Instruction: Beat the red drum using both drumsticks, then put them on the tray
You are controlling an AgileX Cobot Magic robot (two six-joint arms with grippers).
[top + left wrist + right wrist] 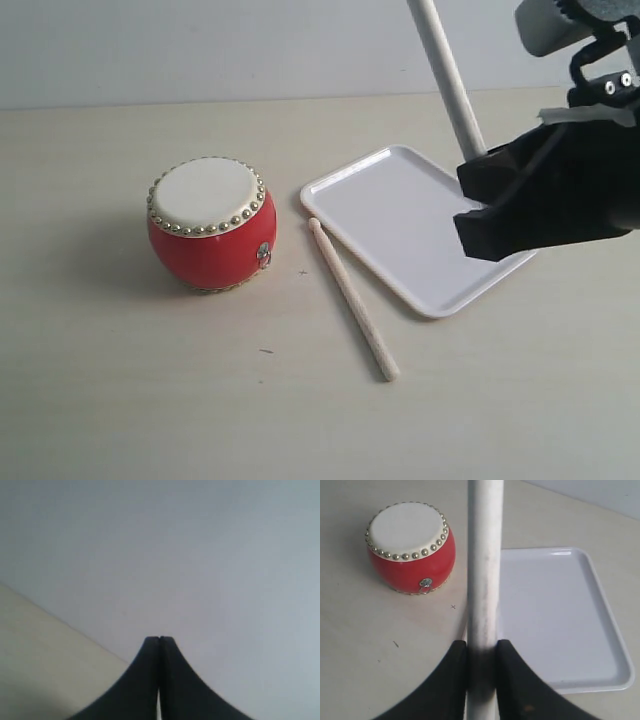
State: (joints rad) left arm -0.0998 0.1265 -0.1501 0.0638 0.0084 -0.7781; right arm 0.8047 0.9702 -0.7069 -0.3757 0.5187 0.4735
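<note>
The red drum [211, 224] [411, 546] with its cream studded head stands on the table left of the white tray [400, 215] [560, 615]. One drumstick [352, 298] lies on the table between the drum and the tray. My right gripper [480, 205] [482, 647] hangs above the tray's right part, shut on the other drumstick [448, 80] [484, 565], which slants up and out of the top of the exterior view. My left gripper [159, 640] is shut on nothing; it faces a pale wall and does not show in the exterior view.
The beige table [150, 400] runs back to a pale wall [200, 50]. The right arm's black body [580, 180] fills the right edge over the tray's right corner.
</note>
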